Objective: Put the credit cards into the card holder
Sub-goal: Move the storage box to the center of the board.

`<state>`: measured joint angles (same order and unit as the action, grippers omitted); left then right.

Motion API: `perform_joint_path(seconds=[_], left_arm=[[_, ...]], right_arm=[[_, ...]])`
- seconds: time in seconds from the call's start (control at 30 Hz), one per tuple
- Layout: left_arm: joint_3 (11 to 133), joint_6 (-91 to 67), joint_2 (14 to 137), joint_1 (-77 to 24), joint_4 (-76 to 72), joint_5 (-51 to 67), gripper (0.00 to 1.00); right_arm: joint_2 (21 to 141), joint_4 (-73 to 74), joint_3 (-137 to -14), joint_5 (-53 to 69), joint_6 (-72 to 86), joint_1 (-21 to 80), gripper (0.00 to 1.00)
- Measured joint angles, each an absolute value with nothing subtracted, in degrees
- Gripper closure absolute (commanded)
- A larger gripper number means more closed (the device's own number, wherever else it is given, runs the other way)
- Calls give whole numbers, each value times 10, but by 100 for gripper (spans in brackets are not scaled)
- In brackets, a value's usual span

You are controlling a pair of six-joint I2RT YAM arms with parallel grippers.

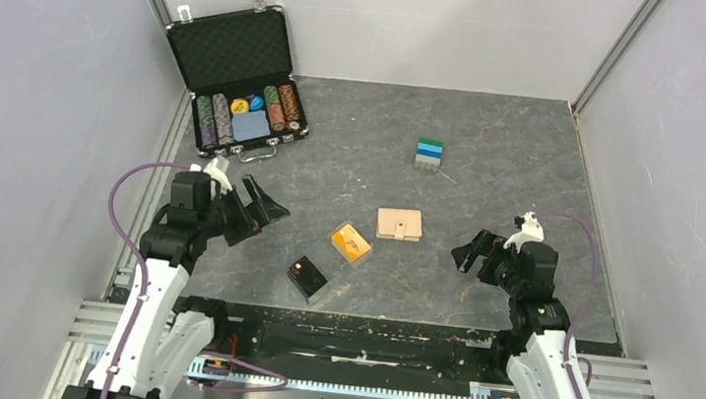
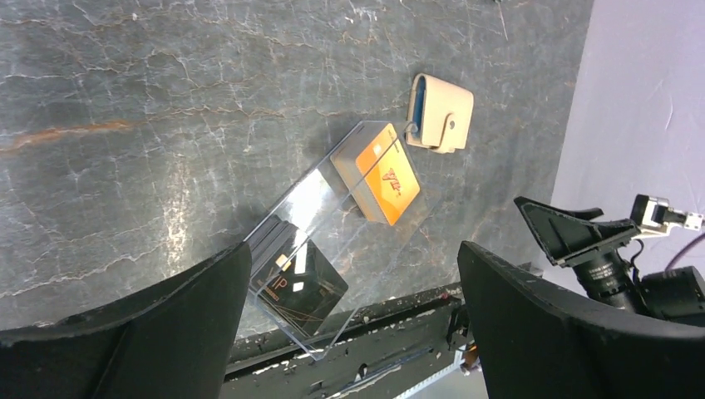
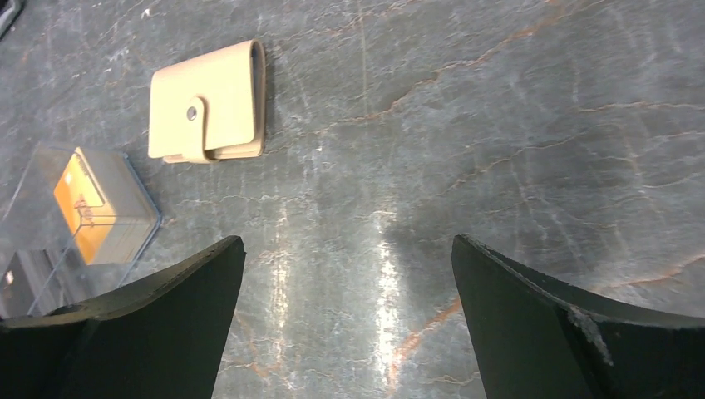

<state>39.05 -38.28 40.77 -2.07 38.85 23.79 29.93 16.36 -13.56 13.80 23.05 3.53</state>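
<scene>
Near the middle of the surface (image 1: pixel 494 135), a touch toward 6 o'clock: card holder (image 1: pixel 399 224), flat, folded, snap (image 3: pixel 192 111) fastened. Well apart at its 1 o'clock: a small stack of blue, green and white blocks or boxes; too small to count. Just beside the holder at its 8 o'clock: stack of orange credit cards inside a clear case (image 3: pixel 137 204); farther along that line, stack of black credit cards in the same case. Far off at 10 o'clock: chip case (image 1: pixel 238 78), lid up.

Left pincer (image 1: pixel 265 222) spread wide, empty, raised at 9 o'clock of the two card stacks. Right pincer (image 1: pixel 470 253) equally wide and empty, at 3 o'clock of the holder, well apart from it.

Risks, as a judgement only. With the holder shut, no slot reachable before popping the snap. A one-armed tug there is likely to drag the light wallet over the smooth, glossy, stone-patterned surface instead of opening it. Probably a job for pinning with one arm and pulling with the other. Cards thin, stiff, slick plastic: easy to topple a stack, to pinch two together, or to drop one flat with hardly any edge left to get under. Holder soft, tan, leather-like, rounded at the fold, with a small round snap: liable to buckle or slide under a card pushed in askew. Clear hard case close at 8 o'clock: liable to be nudged on a careless reach from the left.
</scene>
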Motion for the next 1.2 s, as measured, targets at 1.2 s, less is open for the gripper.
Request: perform_joint_path(seconds=[1.2], left_arm=[[413,-501,635,-403,462,-28,4]], right_arm=[[532,-23,-129,186,276,182,2]])
